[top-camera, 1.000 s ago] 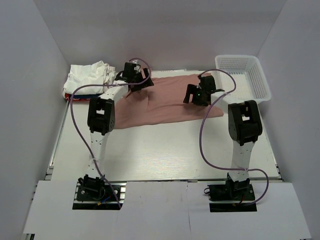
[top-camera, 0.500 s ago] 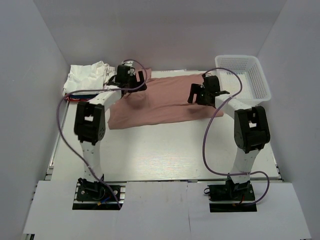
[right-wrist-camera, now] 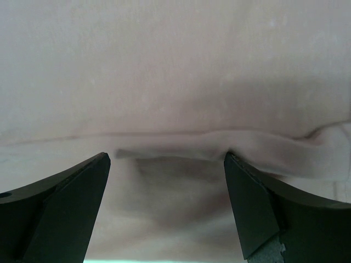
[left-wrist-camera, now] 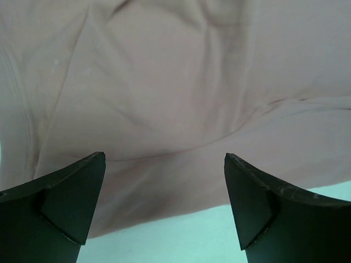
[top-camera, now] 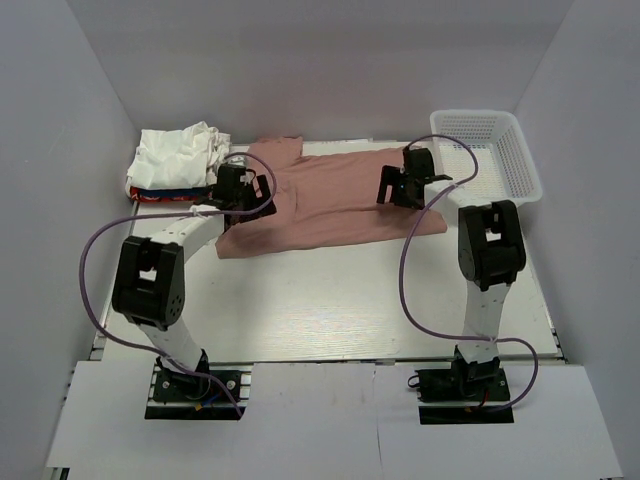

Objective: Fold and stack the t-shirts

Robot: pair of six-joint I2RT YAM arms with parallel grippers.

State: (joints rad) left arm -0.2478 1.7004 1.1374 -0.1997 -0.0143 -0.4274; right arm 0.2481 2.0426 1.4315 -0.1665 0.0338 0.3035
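Ends of the dusty-pink soft cloth t-shirt (top-camera: 340, 205), stretched left to right, lie one beneath each claw: left gripper (left-wrist-camera: 164, 159) and right gripper (right-wrist-camera: 167, 159) both hover spread wide, holding nothing.

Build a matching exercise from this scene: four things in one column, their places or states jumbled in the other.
Things:
1. pink t-shirt
2. white basket
3. white shirt pile
4. left gripper

Places or states:
A. far right corner
B. far left corner
C. open, over pink cloth
D. laid out across the far middle

Pairs: 1-D, 2-A, 3-B, 4-C
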